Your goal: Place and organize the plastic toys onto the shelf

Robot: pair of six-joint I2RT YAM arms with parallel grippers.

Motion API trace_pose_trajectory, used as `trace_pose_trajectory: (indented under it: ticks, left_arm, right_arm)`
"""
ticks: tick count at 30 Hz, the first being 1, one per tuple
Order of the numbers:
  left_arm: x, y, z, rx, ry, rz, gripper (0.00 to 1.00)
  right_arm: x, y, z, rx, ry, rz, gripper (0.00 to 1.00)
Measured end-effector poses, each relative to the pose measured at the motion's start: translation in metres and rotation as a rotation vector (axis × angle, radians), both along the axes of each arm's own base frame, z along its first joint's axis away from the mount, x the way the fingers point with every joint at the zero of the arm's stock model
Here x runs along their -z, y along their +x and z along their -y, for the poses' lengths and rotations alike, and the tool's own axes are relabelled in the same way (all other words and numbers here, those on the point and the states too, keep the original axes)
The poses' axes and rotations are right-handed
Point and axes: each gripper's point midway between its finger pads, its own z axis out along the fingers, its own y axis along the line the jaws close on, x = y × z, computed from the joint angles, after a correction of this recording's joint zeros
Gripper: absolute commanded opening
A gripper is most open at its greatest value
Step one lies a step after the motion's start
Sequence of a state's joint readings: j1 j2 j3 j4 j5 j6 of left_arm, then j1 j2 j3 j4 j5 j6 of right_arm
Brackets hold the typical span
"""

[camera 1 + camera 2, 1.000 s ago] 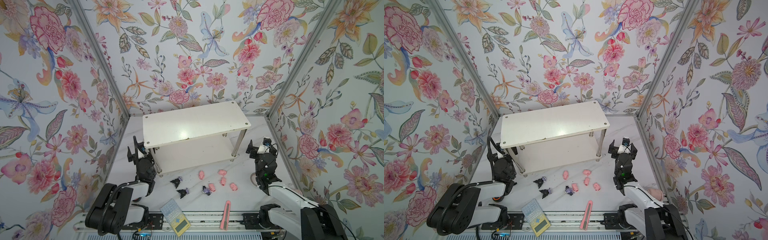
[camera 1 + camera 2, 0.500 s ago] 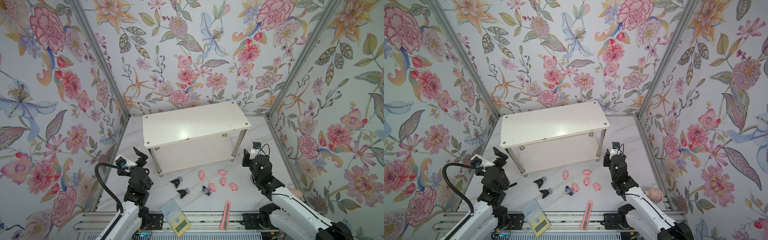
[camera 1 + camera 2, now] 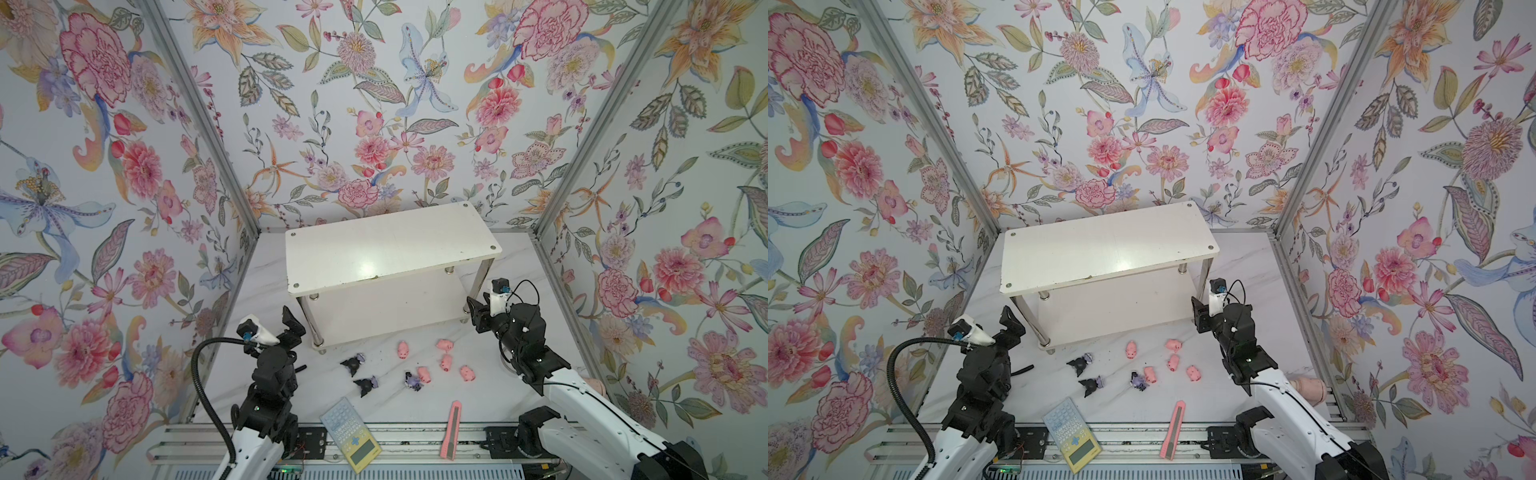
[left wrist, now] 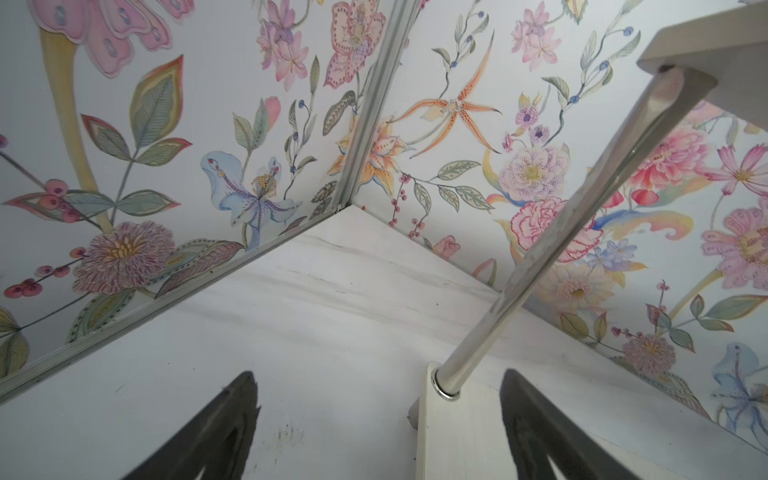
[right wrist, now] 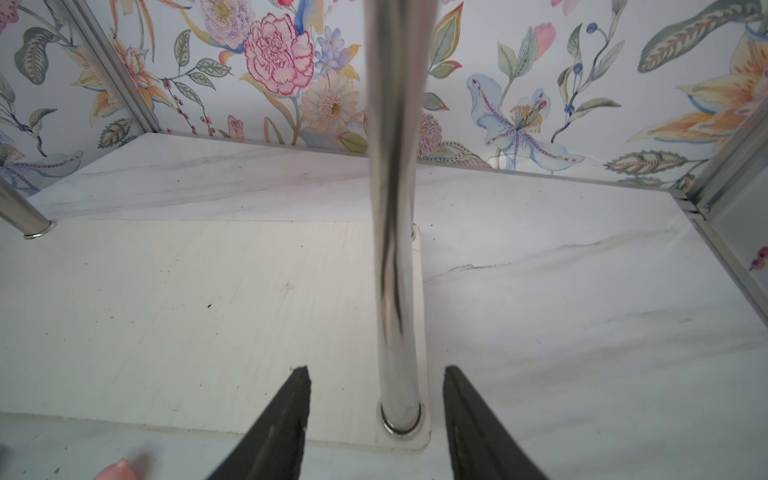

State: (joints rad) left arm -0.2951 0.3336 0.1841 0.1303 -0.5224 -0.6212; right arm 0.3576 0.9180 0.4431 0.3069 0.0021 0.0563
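**Top views: both grippers at the shelf's front legs, toys on the counter**

In both top views the shelf (image 3: 390,245) (image 3: 1106,249) stands at 12 o'clock on the counter (image 3: 266,291), close to the back wall and turned a little, with its right end farther back. All eight toys lie on the counter just off the shelf's 6 o'clock edge. Five pigs (image 3: 446,362) (image 3: 1173,362) cluster toward the shelf's 5 o'clock. Three figurines (image 3: 353,363) (image 3: 1079,365) sit at 9 o'clock of that cluster, and the nearest of them is just beside a pig. The calculator (image 3: 350,434) lies at 7 o'clock of the toys, reaching over the counter's near edge. The knife (image 3: 451,430) lies at 6 o'clock of the pigs.

The left gripper (image 3: 294,326) (image 3: 1013,326) hovers at the shelf's 8 o'clock corner. In the left wrist view its jaws (image 4: 379,374) are spread wide and hold nothing. The foot of the left rear leg (image 4: 582,232) and the corner of the lower board (image 4: 461,436) show between the two fingers, clear of both.

The right gripper (image 3: 478,301) (image 3: 1202,305) is at the shelf's 4 o'clock corner. In the right wrist view its jaws (image 5: 377,368) are about half spread and straddle the right front leg (image 5: 395,208). A gap shows on each side of the tube, so nothing is gripped.
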Motion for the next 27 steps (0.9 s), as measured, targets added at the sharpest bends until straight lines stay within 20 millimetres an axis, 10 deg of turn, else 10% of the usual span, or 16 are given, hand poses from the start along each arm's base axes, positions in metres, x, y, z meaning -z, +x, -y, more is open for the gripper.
trace_pose_trajectory:
  ticks: [7,27]
  left_arm:
    - [-0.005,0.005,0.024,0.136,-0.006,-0.03,0.79]
    - [0.001,0.018,0.056,0.293,0.011,-0.091,0.5]
  right_arm:
    - [-0.037,0.026,0.003,0.003,0.026,0.075,0.48]
    - [-0.036,0.057,-0.003,-0.014,0.066,0.066,0.22]
